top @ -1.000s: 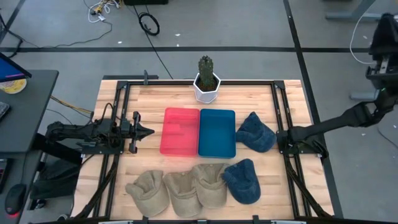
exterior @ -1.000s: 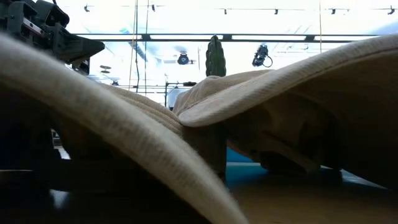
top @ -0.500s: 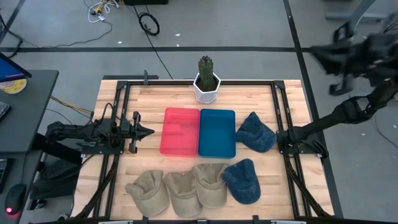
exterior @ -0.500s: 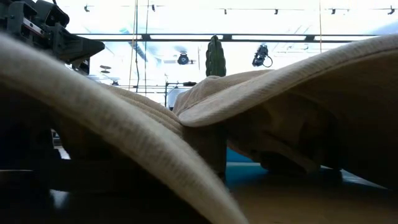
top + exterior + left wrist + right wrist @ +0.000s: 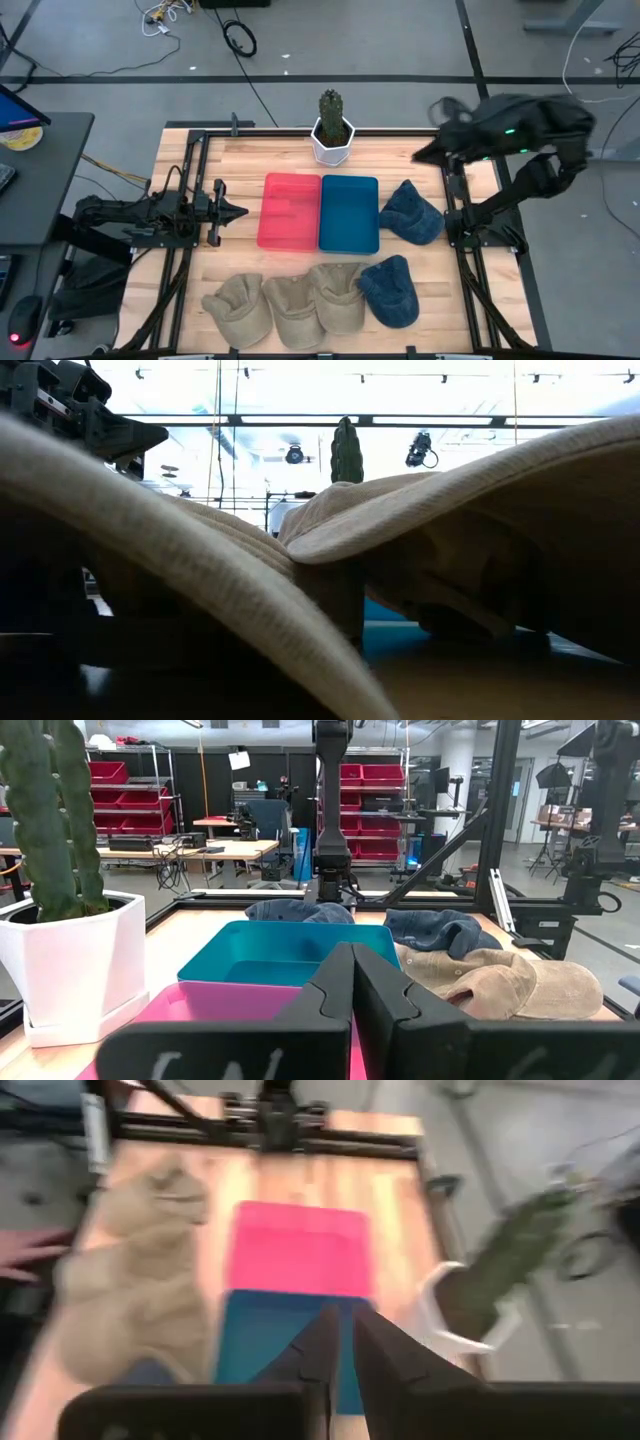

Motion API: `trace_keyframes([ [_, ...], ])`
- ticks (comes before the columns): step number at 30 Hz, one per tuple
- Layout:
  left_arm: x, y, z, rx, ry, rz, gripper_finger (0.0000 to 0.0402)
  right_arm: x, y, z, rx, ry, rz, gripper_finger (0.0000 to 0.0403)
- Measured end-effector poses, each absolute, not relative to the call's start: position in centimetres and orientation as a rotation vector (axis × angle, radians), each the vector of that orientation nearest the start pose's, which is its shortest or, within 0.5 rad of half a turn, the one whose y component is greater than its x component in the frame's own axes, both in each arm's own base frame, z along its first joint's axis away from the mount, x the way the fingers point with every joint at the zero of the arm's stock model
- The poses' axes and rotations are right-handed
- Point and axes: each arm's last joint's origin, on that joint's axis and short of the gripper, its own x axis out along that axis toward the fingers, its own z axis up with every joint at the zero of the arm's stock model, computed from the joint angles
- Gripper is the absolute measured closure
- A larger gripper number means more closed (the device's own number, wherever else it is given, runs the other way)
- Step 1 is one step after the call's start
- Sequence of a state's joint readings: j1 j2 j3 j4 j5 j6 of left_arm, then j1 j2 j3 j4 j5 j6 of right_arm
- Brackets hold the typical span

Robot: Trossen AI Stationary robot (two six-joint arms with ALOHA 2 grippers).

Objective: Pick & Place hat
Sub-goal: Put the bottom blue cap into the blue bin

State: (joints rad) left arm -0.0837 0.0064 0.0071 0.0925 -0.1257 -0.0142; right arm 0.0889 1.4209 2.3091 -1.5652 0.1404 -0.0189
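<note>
Swinging in from beyond the table's right edge, the right arm now hangs blurred over the back-right corner, where half a second ago it was farther out over the floor; nothing else has shifted.

Wooden table [image 5: 470, 300], framed by black rails, on a grey floor with cables; bare wood lies open along the back edge and in the right front corner.

Left arm, low along the left side, its left gripper [image 5: 240, 211] clenched on nothing and pointing at the pink tray [image 5: 290, 211].

Right gripper [image 5: 425, 153], above the table near the back-right rail; in its wrist view the fingers [image 5: 320, 1345] nearly touch and grasp nothing.

Blue tray [image 5: 349, 213], touching the pink tray's right side, both at the centre.

Three tan hats [image 5: 290, 305], overlapping in a row at the front edge; in the low view their brims fill the foreground and hide most of the table.

Two blue hats: one [image 5: 412, 211] just beside the blue tray, one [image 5: 390, 290] touching the rightmost tan hat.

Potted cactus [image 5: 332, 128], at the middle of the back edge.

A person's hand [image 5: 25, 1250], blurred, at the edge of the right wrist view.
</note>
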Motion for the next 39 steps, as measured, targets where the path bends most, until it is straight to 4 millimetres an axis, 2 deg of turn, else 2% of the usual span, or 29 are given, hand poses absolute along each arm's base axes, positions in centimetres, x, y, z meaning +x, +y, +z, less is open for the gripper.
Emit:
trace_keyframes([
  [4,9.7,-0.4,17.4,-0.024,-0.093,0.042,0.0399,18.6,1.9,51.2,-0.027,0.772,0.077,0.0366],
  [9,9.7,-0.4,17.4,-0.024,-0.093,0.042,0.0399,21.2,3.1,46.8,-0.002,1.0,0.095,0.0366],
  [16,9.7,-0.4,17.4,-0.024,-0.093,0.041,0.0399,22.9,6.0,40.3,0.031,1.246,0.089,0.0366],
  [23,9.7,-0.4,17.4,-0.024,-0.093,0.042,0.0399,23.6,9.4,35.4,0.018,1.297,0.13,0.0366],
  [28,9.7,-0.4,17.4,-0.024,-0.093,0.041,0.0399,23.8,10.5,33.9,0.047,1.289,0.136,0.0366],
  [34,9.7,-0.4,17.4,-0.024,-0.093,0.041,0.0399,23.7,10.8,33.2,0.0,1.304,0.206,0.0362],
  [39,9.7,-0.4,17.4,-0.024,-0.093,0.042,0.0399,23.9,10.8,33.0,-0.017,1.309,0.225,0.0327],
])
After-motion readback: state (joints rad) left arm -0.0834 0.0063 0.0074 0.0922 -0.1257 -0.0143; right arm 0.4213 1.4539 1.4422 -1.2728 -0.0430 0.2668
